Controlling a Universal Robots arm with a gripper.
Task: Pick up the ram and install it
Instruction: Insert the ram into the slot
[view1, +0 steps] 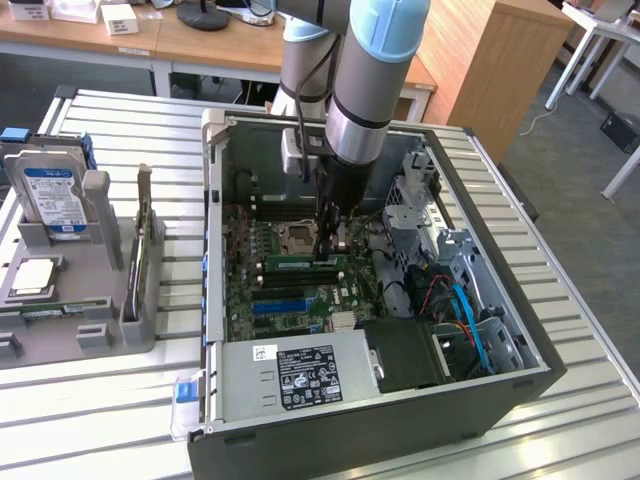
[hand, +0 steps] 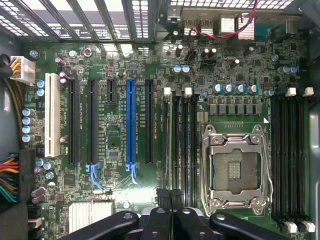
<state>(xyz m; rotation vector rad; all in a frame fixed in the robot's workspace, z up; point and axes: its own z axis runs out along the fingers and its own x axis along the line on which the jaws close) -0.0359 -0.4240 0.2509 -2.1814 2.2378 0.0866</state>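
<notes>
Gripper (view1: 325, 245), exterior view: fingers together, apparently pinching the ram (view1: 305, 262) directly beneath by its top edge (green stick, long axis left-right across this view), low over motherboard (view1: 250, 290) | wrist view: gripper (hand: 170, 200) lined up along memory slots (hand: 180, 140) beside processor socket (hand: 235, 167)

The claw (hand: 170, 199) looks like matt black plastic, the arm (view1: 360, 110) smooth satin grey metal with glossy pale-blue plastic caps, the ram (view1: 305, 263) and motherboard (hand: 112, 115) green lacquered circuit board, the case (view1: 350, 445) dull dark sheet metal, and the table (view1: 100, 420) ribbed, pale brushed metal.
</notes>
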